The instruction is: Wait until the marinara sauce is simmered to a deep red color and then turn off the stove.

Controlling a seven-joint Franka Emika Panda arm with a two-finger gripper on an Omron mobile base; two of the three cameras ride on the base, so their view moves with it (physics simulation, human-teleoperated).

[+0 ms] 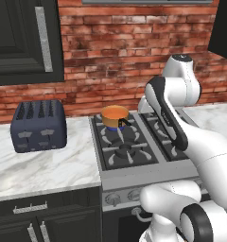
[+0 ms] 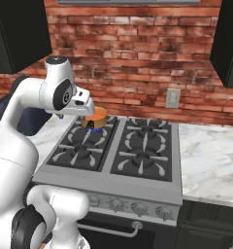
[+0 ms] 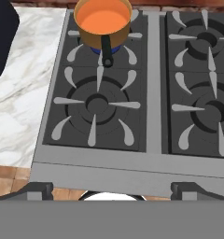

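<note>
Sitting far beyond spread fingertips (image 3: 39,190): orange marinara sauce (image 3: 102,20).

A home kitchen: gas stove (image 1: 129,146), toaster (image 1: 39,125), marble counter (image 1: 44,165), brick wall (image 2: 138,53), dark cabinets (image 1: 25,38).

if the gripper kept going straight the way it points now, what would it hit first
Most likely the stove: the hand view looks down on its grates, centred near the front left burner. The saucepan sits farther back, off that line. Depth is unclear.
</note>
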